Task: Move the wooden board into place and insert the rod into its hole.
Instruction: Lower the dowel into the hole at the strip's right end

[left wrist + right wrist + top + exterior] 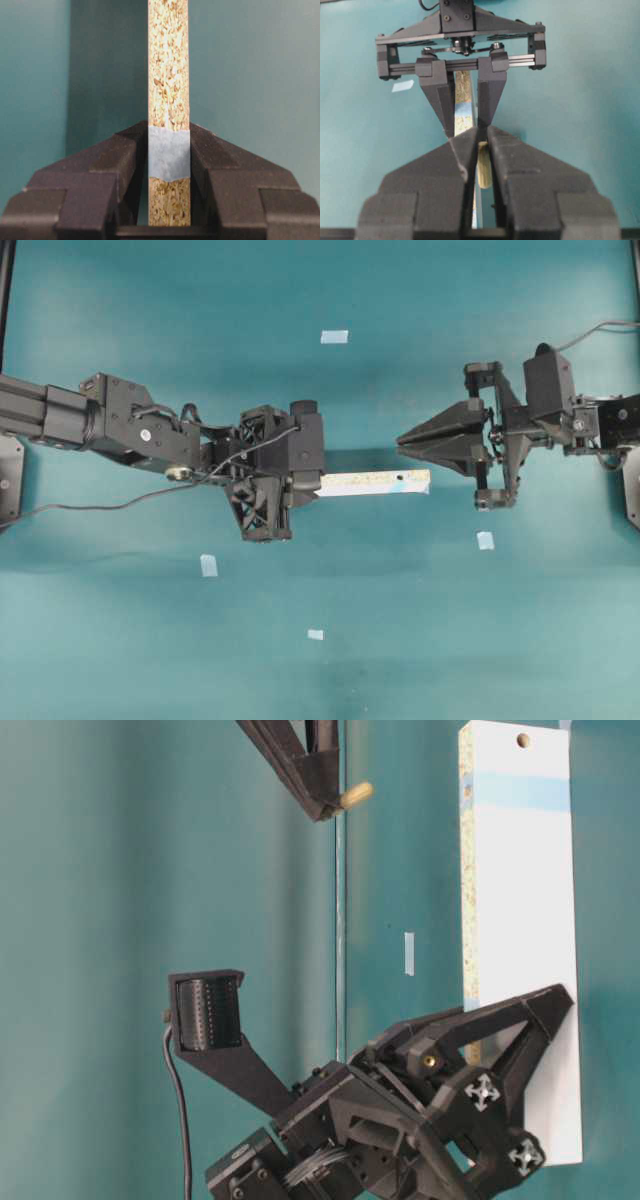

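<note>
The wooden board (375, 483) is held on its long edge, speckled edge up, by my left gripper (312, 483), which is shut on its left end. In the table-level view its white face (520, 920) shows a pale blue band and a hole (523, 740) at the free end. In the left wrist view the board's edge (168, 75) runs between the fingers. My right gripper (402, 443) is shut on the rod (355, 793), a small beige peg sticking out of its tips. The rod (484, 167) is near the board's free end, apart from the hole.
Several small pale-blue tape squares lie on the teal table, one at the back (334, 337), one front left (208, 565), one front right (485, 540). The left gripper (465, 75) faces the right wrist camera head-on.
</note>
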Robot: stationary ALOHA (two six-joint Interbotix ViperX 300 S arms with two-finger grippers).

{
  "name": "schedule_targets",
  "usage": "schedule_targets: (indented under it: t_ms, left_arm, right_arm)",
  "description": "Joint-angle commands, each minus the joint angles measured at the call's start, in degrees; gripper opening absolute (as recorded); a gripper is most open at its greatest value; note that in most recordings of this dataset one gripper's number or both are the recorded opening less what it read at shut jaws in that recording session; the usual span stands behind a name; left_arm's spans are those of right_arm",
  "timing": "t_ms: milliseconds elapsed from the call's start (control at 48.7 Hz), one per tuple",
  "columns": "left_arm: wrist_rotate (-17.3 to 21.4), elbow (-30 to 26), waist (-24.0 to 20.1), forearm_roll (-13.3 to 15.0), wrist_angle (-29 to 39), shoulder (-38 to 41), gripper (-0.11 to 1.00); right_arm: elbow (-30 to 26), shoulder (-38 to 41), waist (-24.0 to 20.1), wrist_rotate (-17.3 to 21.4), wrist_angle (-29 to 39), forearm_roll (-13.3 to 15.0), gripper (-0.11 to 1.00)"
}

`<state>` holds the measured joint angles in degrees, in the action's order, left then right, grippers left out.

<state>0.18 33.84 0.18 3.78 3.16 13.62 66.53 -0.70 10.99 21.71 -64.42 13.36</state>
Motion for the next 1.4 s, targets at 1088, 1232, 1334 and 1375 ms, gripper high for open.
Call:
schedule_targets:
  t_ms: [1088,1232,1334,1375]
  left_arm:
    - [-0.35,-0.79,0.44,0.0,-0.18,-1.49,0.21]
    - [-0.35,-0.79,0.44,0.0,-0.18,-1.49,0.21]
    - [-0.35,-0.79,0.44,0.0,-0.18,-1.49,0.21]
    - [-0.35,-0.79,0.44,0.0,-0.18,-1.49,0.21]
  right_arm:
    - [-2.37,7.73,-2.99,-0.79,-1.14,0.26,0.09]
    - [-2.29,7.91,-2.99,-0.97,-0.97,0.26,0.09]
    - [-2.29,7.91,-2.99,-1.05,-0.97,0.26,0.09]
    - [-2.29,7.91,-2.99,-1.05,-0.97,0.18,0.09]
